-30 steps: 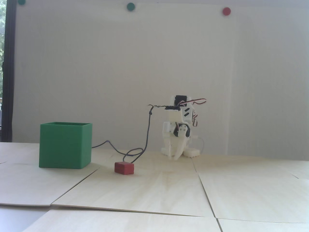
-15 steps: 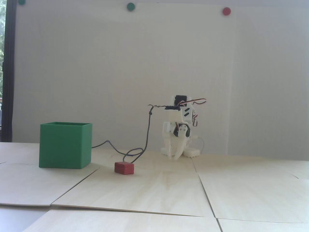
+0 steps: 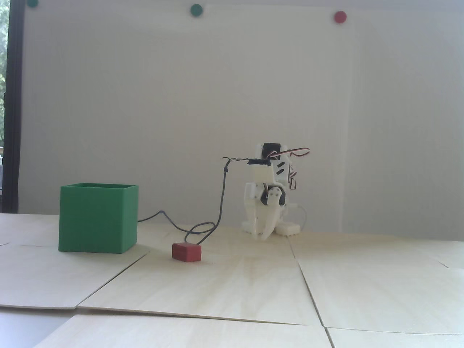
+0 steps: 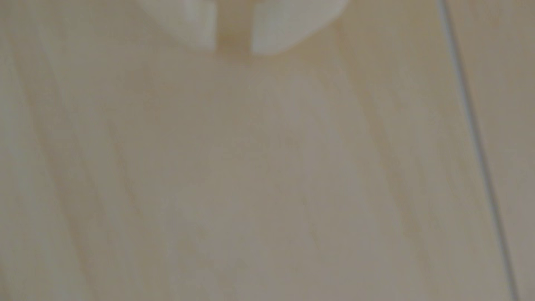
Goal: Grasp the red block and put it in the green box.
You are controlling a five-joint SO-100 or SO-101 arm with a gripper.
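Observation:
The red block (image 3: 186,252) lies on the pale wooden table in the fixed view, just right of the green box (image 3: 98,219), which stands upright with its top open. My white gripper (image 3: 262,236) hangs tips-down just above the table, behind and to the right of the block and well apart from it. Its jaws stand nearly together with nothing between them. In the wrist view the gripper (image 4: 233,49) shows as two blurred white tips at the top edge with a narrow slit between them. Only bare wood lies below; neither block nor box shows there.
A dark cable (image 3: 222,195) drops from the arm and loops on the table behind the block, running on behind the box. Round magnets, green (image 3: 196,9) and red (image 3: 340,16), sit high on the white wall. The table is made of plywood sheets with a seam (image 4: 474,130).

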